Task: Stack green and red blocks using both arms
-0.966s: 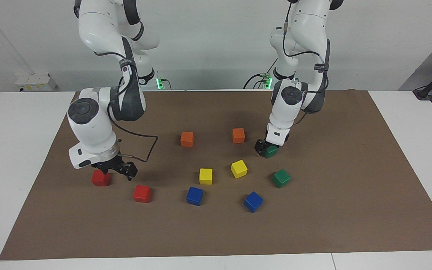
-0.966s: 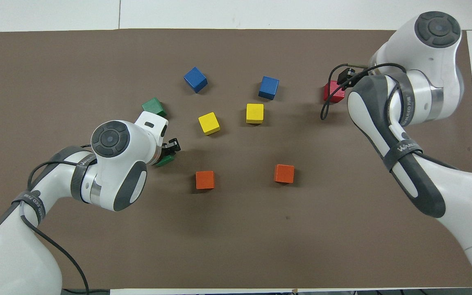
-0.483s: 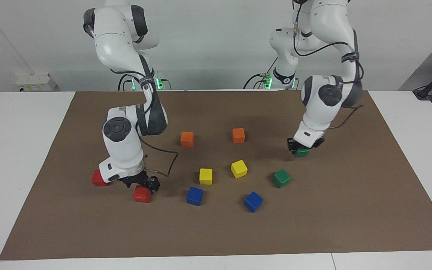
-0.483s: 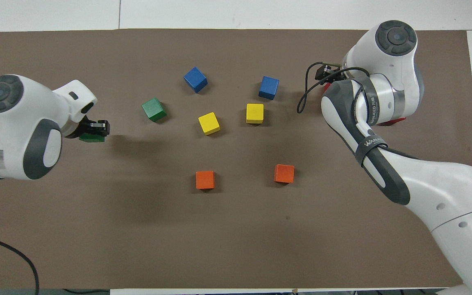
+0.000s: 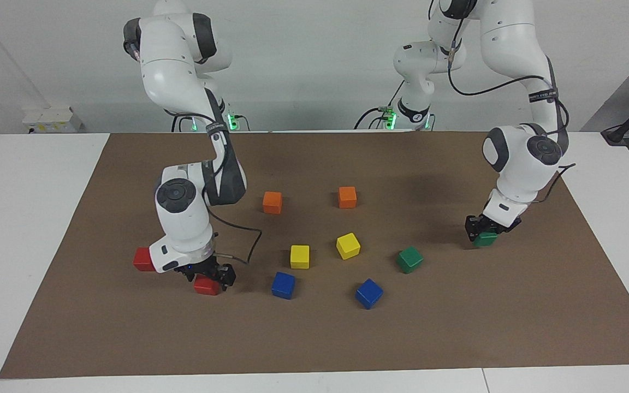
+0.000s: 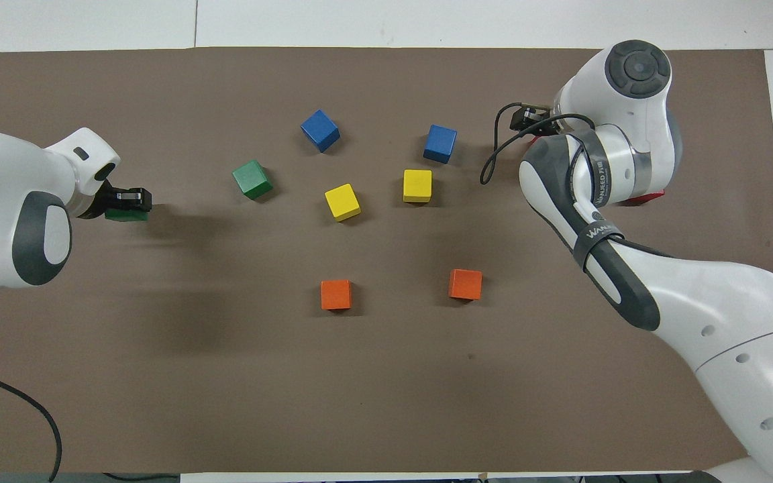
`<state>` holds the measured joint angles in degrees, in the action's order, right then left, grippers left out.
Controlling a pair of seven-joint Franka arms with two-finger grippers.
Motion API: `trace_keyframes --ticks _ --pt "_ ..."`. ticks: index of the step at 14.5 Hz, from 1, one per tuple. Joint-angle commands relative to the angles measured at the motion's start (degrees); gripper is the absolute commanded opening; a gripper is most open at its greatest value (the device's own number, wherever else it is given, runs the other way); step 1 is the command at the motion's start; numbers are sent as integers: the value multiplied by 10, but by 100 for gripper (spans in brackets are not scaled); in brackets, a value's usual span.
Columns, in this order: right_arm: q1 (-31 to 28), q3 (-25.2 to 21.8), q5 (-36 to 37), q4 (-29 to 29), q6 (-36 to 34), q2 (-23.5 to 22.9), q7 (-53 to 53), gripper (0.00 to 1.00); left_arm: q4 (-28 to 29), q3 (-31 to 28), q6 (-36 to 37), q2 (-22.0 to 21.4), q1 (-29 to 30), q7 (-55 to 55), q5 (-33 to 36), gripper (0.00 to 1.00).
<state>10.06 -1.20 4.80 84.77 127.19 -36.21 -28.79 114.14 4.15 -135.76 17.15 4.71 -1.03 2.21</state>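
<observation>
Claws at blocks, one at each end of the worktop (image 5: 593,229).
Left claw (image 5: 485,233) grips a green block (image 5: 485,239); right claw (image 5: 208,275) is open over a red block (image 5: 203,286).

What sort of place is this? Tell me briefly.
Likely a robotics lab: two white arms work at a table covered by a brown mat, sorting coloured cubes such as a red block, with bare walls around.

White table (image 5: 30,218) under brown mat (image 5: 314,338); scattered red, green, yellow, blue, orange cubes.
</observation>
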Motion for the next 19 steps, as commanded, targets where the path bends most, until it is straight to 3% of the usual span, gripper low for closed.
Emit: trace_keyframes --ticks 1,3,4,5,7,8,10,11,13,17,19 --pt "-7 4 14 12 18 -5 1 100 -9 6 -12 13 7 -32 -3 0" --pt "-7 4 14 30 38 -5 1 100 -7 5 -13 17 6 -37 -4 2" --pt "-7 4 14 34 45 -4 2 96 -4 6 -16 17 6 -37 -4 67" --pt "-7 4 14 36 47 -4 2 81 -2 5 -21 17 6 -38 -4 100" --pt "-7 4 14 37 47 -4 2 23 -7 5 -23 17 10 -38 -4 100" --pt "-7 4 14 36 45 -4 2 0 -11 5 -22 17 11 -38 -4 100" --pt "-7 4 13 34 34 -2 1 0 -62 5 19 20 3 -25 -8 100" --pt "-8 4 13 32 26 1 2 0 -113 6 76 37 -11 14 -10 100" --pt "-12 3 14 20 -19 14 28 0 -218 6 149 68 -64 159 -5 100" --pt "-65 2 11 35 -89 76 183 0 -304 -3 184 127 -164 354 2 100" --pt "-88 2 9 72 -97 117 247 0 -302 -11 168 137 -188 391 39 100"
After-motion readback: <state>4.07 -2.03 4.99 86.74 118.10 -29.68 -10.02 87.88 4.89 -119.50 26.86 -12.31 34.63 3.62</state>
